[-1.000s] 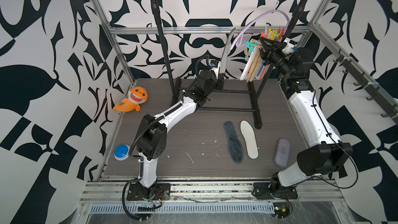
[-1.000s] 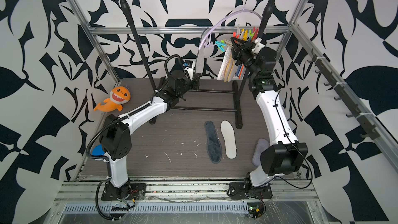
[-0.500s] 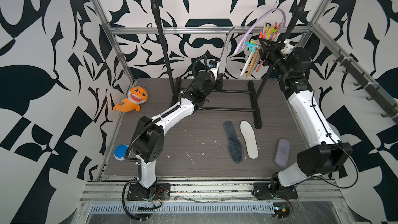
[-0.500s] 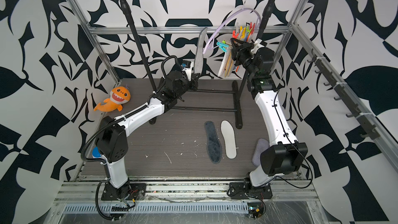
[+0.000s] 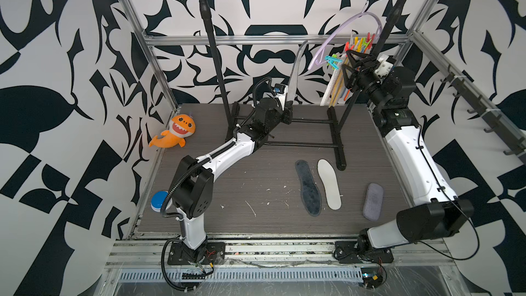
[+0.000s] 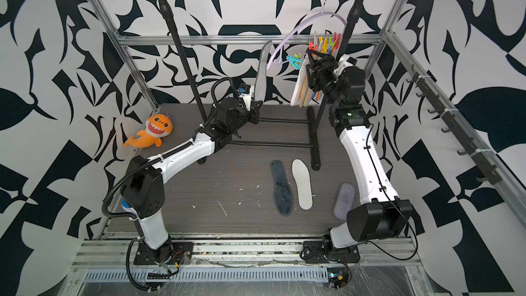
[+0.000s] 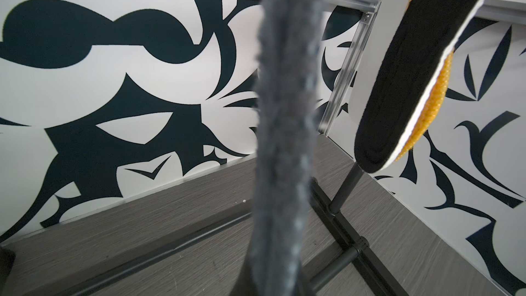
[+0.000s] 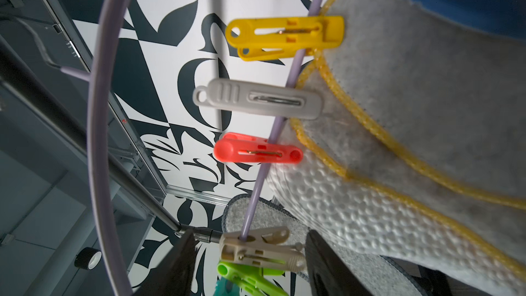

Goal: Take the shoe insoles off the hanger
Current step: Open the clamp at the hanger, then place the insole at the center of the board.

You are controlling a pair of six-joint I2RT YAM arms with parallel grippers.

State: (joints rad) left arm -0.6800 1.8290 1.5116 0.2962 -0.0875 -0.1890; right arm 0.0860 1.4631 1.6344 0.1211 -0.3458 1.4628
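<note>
Two insoles (image 5: 329,185) lie on the table (image 5: 227,189) at centre, the left end effector (image 5: 286,107) grips a grey insole (image 5: 297,69), and hanging insoles (image 5: 331,86) wait beside the spread right end effector (image 5: 347,62).

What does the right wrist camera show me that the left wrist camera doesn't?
Right wrist only: the hanger, its coloured pegs, a grey insole with yellow rim, a bumpy white insole, and the right gripper open around a beige peg. Left wrist only: a black insole, the floor and the rail's base. Both: the fuzzy grey insole in the left gripper and the patterned wall behind insoles.
</note>
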